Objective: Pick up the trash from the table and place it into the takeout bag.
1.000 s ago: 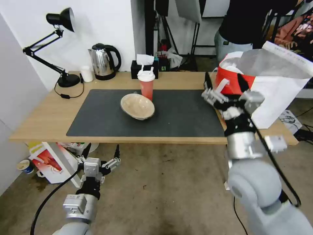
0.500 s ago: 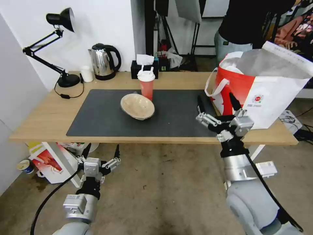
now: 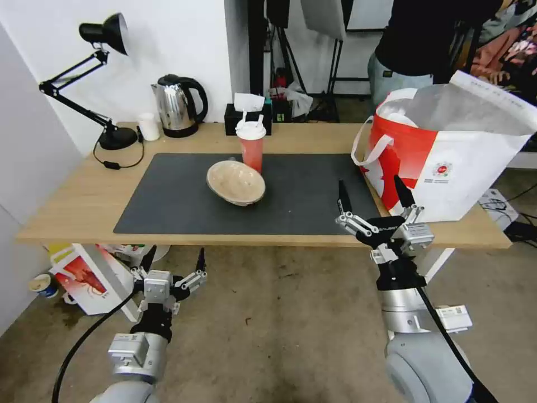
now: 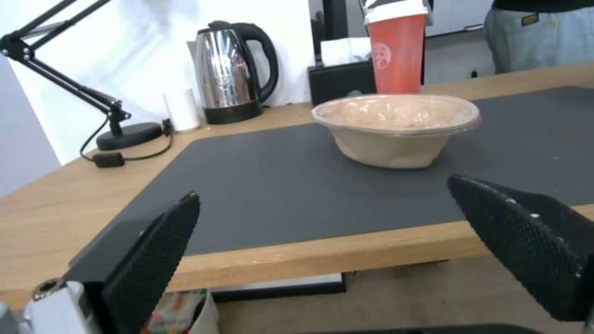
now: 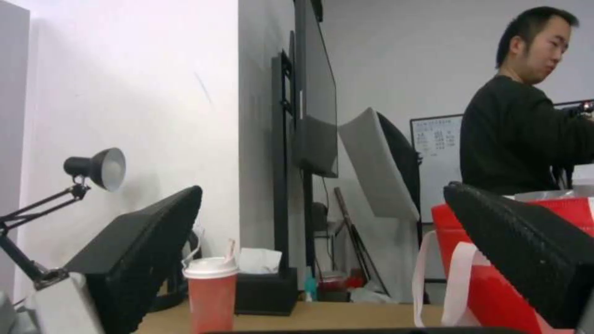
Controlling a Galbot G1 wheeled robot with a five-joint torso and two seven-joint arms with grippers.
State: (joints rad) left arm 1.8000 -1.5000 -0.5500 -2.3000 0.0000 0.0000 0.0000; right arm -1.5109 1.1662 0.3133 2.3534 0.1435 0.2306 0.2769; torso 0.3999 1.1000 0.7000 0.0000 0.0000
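The bench (image 3: 72, 207), long and of light wood with a dark grey mat (image 3: 313, 196), stands beyond both tools. The takeout bag (image 3: 447, 157) stands on the bench end just behind the right tool (image 3: 371, 197), a little to its right, with its mouth open and its white strap handle toward the tool. The right tool is held at the near bench edge, its fingers spread wide and holding nothing. The left tool (image 3: 172, 261) hangs a little higher than the bench top, in front of the near edge, also spread wide and empty. The beige paper bowl (image 3: 235, 182) stands level on the mat, ahead of the left tool and well to the left of the right tool. The red cup (image 3: 251, 146) with white lid and straws stands upright just behind the bowl.
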